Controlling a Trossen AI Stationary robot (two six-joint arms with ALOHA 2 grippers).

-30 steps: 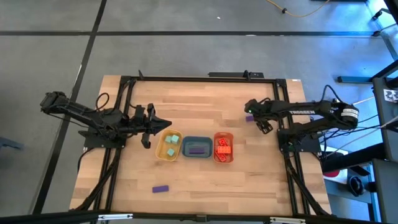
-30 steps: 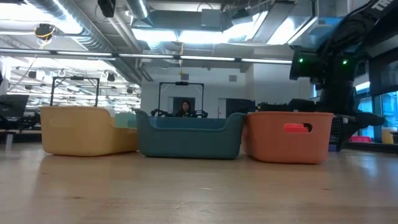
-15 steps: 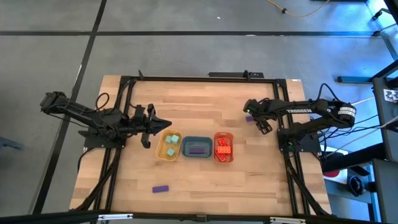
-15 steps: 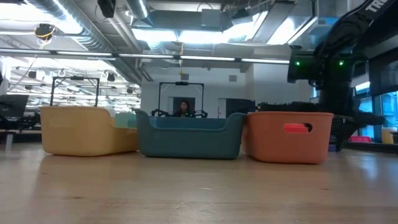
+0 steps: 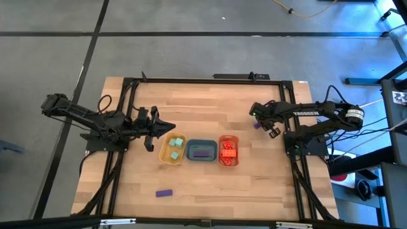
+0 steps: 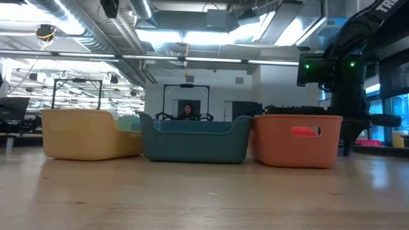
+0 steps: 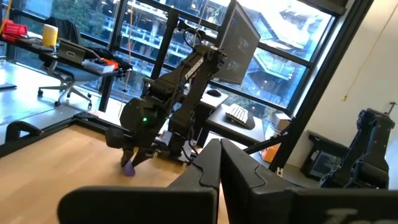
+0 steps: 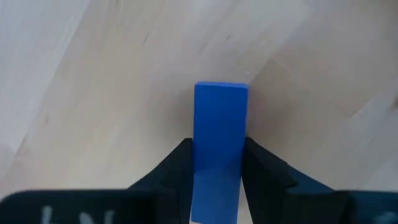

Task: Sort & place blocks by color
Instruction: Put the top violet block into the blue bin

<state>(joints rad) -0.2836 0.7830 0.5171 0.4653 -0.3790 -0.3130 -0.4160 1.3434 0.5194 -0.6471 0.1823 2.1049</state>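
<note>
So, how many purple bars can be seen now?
3. One purple bar lies in the blue tray, one lies alone on the table near its front edge, and one sits between the right tool's fingers.

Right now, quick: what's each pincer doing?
Left pincer: shut, holding nothing, beside the yellow tray.
Right pincer: shut on a purple bar over the table.

Grey floor [image 5: 57,57] with dark seams, big windows [image 7: 292,37], office chair [image 7: 59,68], bright ceiling lights [image 6: 192,35].
</note>
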